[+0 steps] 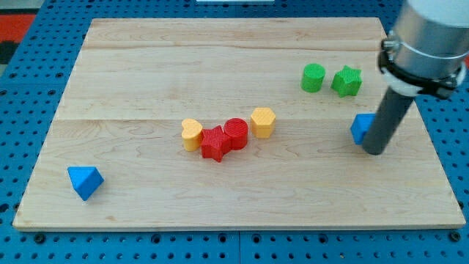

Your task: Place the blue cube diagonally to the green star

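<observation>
The blue cube (360, 128) lies at the view's right, partly hidden behind my rod. My tip (374, 151) rests on the board, touching the cube's right side. The green star (346, 81) sits above the cube, toward the view's top right. A green cylinder (314, 77) stands just left of the star.
In the board's middle lie a yellow heart (192, 134), a red star (215, 144), a red cylinder (236, 133) and a yellow hexagonal block (262, 122), close together in a row. A blue triangular block (84, 181) lies at the bottom left. The board's right edge (440, 161) is near my tip.
</observation>
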